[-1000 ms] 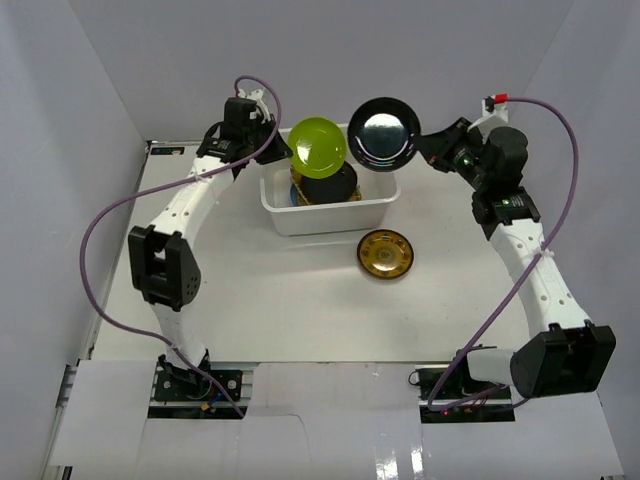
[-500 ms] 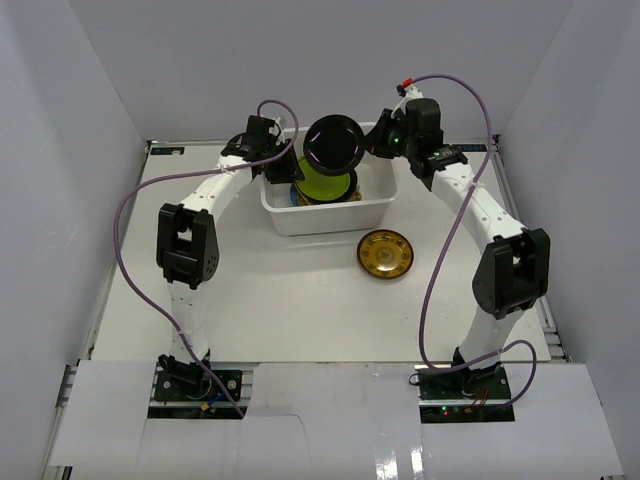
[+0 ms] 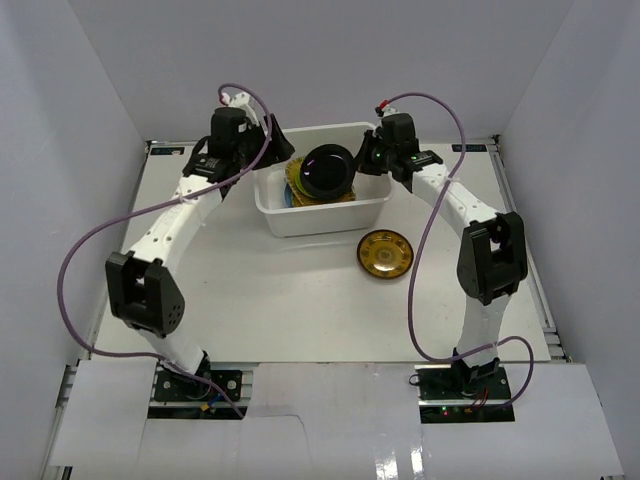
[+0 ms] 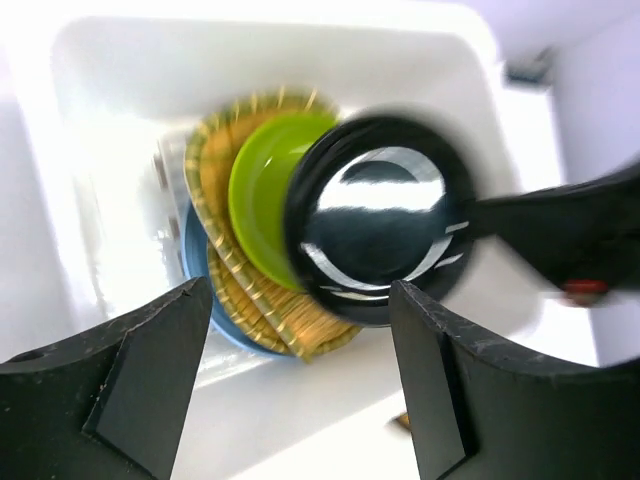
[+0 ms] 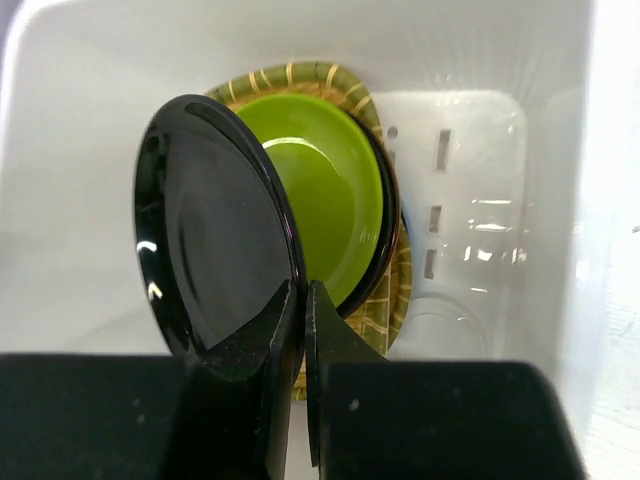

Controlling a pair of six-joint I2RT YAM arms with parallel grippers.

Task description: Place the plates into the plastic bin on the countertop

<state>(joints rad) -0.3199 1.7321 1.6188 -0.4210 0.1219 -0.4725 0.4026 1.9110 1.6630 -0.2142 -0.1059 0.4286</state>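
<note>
- Lowered since earlier, glossy black plate (image 3: 328,170) hangs tilted in plastic bin (image 3: 320,218), rim pinched by right gripper (image 5: 300,300)
- Left gripper (image 4: 297,295) spread wide, empty
- Risk: released on edge, it could clatter off the lime green plate (image 5: 320,200)

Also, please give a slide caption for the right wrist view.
The right gripper holds a black plate by its rim over the green plate in the bin.
</note>
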